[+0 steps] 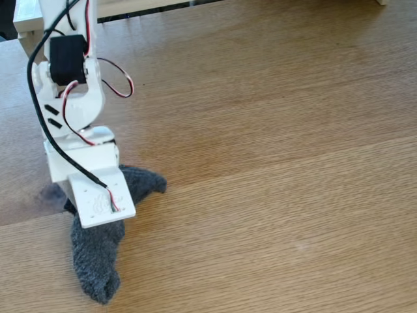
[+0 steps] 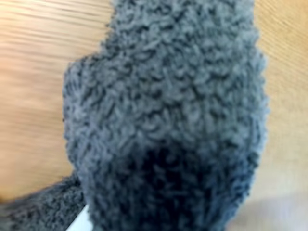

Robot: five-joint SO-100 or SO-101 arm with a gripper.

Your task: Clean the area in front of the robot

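In the fixed view the counter [image 1: 273, 130] lies bare and open to the right and far side of the robot [image 1: 71, 98], which stands at the left. A white raised shelf [image 1: 29, 23] borders the far left corner. A grey fuzzy sock [image 1: 98, 261] lies on the counter at near left, bent, one end reaching right, the other toward the near edge. The arm's head covers its bend. The fingers are hidden; whether they are apart or clamped cannot be told. In the wrist view the sock [image 2: 168, 106] hangs close over the wood [image 2: 33, 86].
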